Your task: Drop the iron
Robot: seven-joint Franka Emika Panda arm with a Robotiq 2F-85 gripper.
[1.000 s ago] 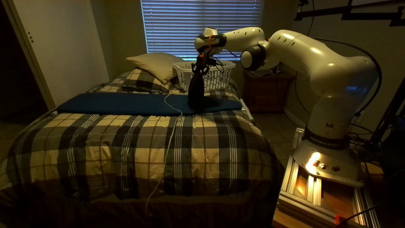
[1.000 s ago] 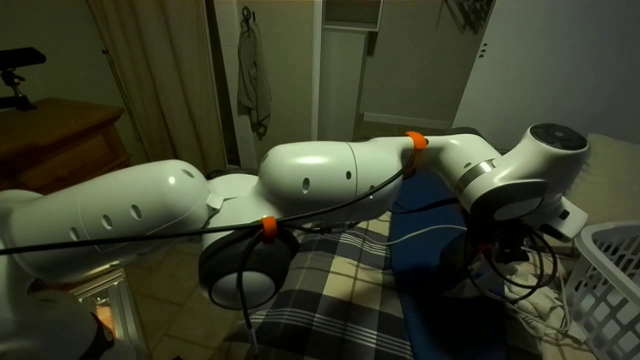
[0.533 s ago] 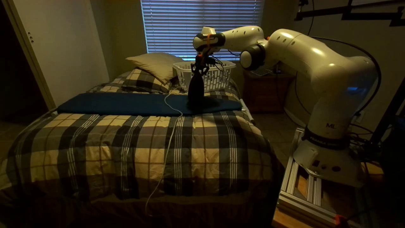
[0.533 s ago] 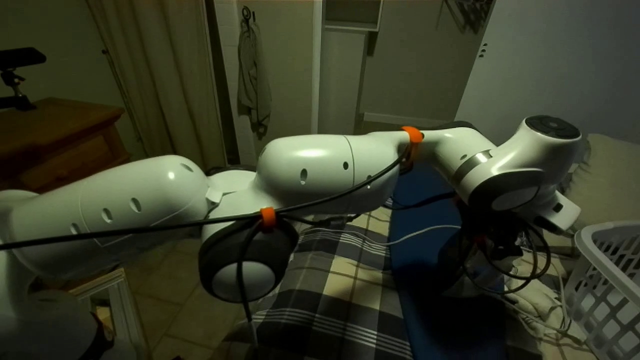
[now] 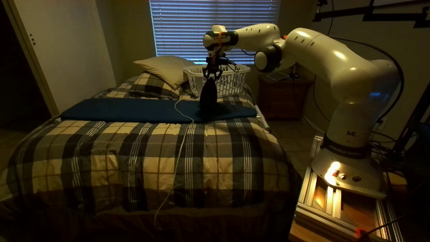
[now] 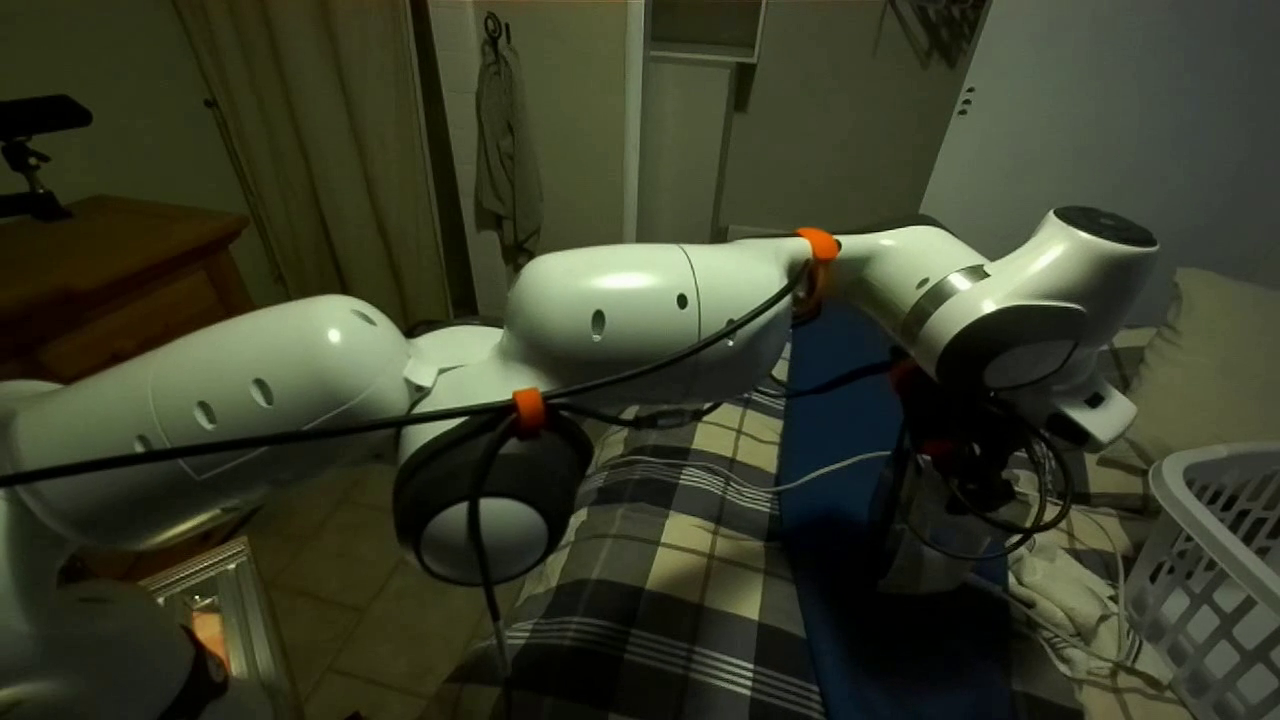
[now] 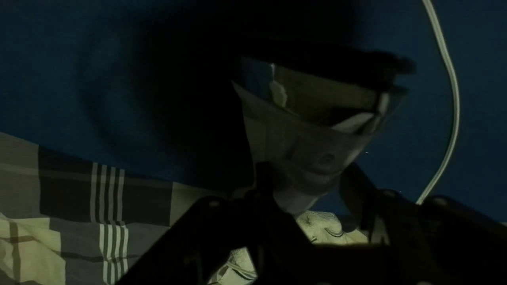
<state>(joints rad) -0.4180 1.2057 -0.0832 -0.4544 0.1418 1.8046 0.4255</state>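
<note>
Iron up on end on the blue ironing board, right of the board's middle, nose to the ceiling, and the gripper hangs at that very tip! Look at the jaws: partly closed, one to each side of the nose, most likely pinching it, though just where a pad meets the side is too dark to call. In the wrist view the fingers straddle a pale, glossy face, the soleplate by the look of it, mirroring bits of the room. So the drop looks not yet made, and opening the jaws before a straight lift clear seems the call; a sideways nudge could well tip something this tall. Now, how would it handle? Hard and stiff, I'd say, no give, probably fairly heavy for its size, and that plate ought to be slippery. Bad spot, then, the tapering nose: a squeeze there would likely slide off. The handle is the place to take hold, but it's lost in shadow, so across the broader body lower down is second choice. And watch the cord, likely light and limp, which in an exterior view runs off leftward and down the checked bedspread to the near edge; snag that and it might drag the whole thing over, while the white basket sits apart on the far side
</note>
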